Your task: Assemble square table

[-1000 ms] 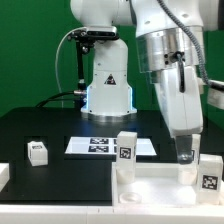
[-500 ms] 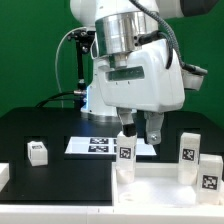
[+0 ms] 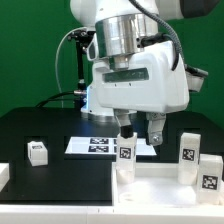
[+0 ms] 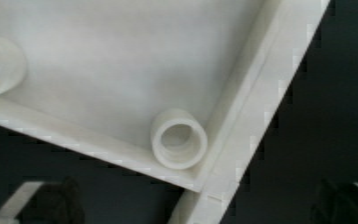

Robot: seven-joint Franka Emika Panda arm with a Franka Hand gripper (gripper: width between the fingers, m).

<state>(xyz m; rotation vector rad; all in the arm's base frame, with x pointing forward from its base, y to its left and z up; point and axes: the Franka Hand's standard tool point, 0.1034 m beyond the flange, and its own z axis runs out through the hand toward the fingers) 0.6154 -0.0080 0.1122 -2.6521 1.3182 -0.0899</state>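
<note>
The white square table top (image 3: 160,185) lies at the front on the exterior view's right, rim up. Three tagged white legs stand on it: one at its far-left corner (image 3: 126,151) and two on the right (image 3: 187,155), (image 3: 208,172). A fourth leg (image 3: 38,152) lies loose on the black table at the left. My gripper (image 3: 140,140) is open and empty, hovering just above and in front of the corner leg. The wrist view shows the table top's corner (image 4: 194,70) with a round socket (image 4: 179,140) and a dark finger (image 4: 43,205) at the edge.
The marker board (image 3: 98,146) lies flat behind the table top, under the arm. A small white part (image 3: 3,175) sits at the left edge. The robot base (image 3: 108,85) stands at the back.
One second ago my gripper was down on the leg at the right. It has let go of that leg, which now stands alone, and moved left and up. It has hardly moved in the last half second.
</note>
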